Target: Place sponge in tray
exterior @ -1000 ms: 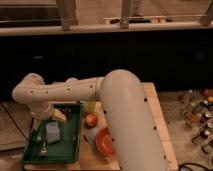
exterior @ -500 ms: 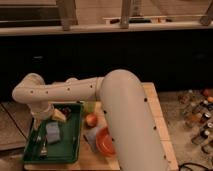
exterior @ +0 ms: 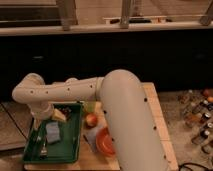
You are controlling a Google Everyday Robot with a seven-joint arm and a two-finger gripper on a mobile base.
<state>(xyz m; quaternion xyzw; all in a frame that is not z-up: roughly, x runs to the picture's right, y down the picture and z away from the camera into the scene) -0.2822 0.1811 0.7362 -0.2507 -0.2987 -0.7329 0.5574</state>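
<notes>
The sponge (exterior: 52,132) lies flat inside the tray (exterior: 70,148), on the tray's floor near its middle and a little toward the back. Just behind it, over the tray's back part, hangs a pale yellow finger of my open gripper, with something dark (exterior: 66,110) beside that which I cannot make out. Toward the tray's front left corner lies a small metal utensil (exterior: 42,148), too blurred to name.

My tool (exterior: 46,120) hangs over the tray's back left part, just beside the sponge. My own forearm covers most of it, but it is open and holds nothing; I cannot tell whether it touches the sponge.

Right of the tray, on the wooden bench (exterior: 157,127), stand a reddish apple (exterior: 91,120) and an orange-red bowl (exterior: 105,142), a grey-blue cloth (exterior: 92,135) between them. My upper arm hides much of the bench there. Far right of the tray, off the bench, small bottles (exterior: 199,116) are cut by the edge.
</notes>
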